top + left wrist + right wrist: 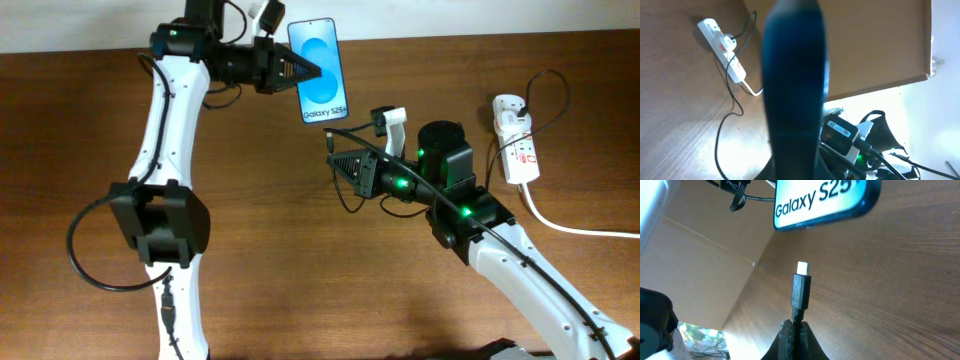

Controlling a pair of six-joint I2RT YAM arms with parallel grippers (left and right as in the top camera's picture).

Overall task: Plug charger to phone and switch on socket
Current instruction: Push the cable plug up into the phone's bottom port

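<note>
Two holds: left hand [303, 72] grips phone [323, 55], right hand [336, 160] pinches charger [801, 291]

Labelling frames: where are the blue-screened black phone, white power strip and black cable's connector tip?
Blue-screened black phone [318, 70]: overhead, screen centre.
White power strip [520, 158]: overhead, body.
Black cable's connector tip [803, 268]: right wrist, metal end.

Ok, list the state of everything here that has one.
phone: screen lit, nothing plugged in.
charger: connector gripped, aimed at phone, not inserted.
socket: on table, plug seated, switch unreadable.
left gripper: shut on phone.
right gripper: shut on charger.
</note>
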